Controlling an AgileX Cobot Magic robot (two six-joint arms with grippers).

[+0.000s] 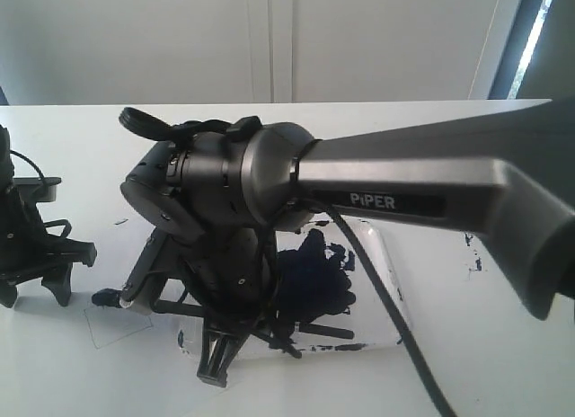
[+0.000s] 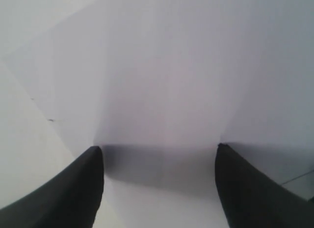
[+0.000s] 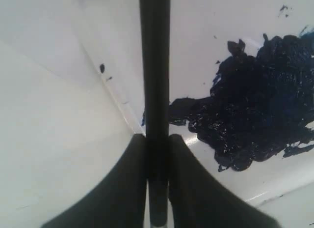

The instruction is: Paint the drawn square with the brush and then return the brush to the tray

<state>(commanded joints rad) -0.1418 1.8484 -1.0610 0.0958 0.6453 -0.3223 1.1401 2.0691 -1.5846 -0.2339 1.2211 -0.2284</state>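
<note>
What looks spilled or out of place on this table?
Paint has strayed beyond the tray: small dark blue flecks sit on the table to its right in the exterior view, away from the big blotch. Nothing else looks off.

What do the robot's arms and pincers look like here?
The right arm is matte dark grey with rounded joint housings, a black label reading PiPER and a black cable trailing beneath. Both the left pincer and right pincer have plain black tapering fingers.
</note>
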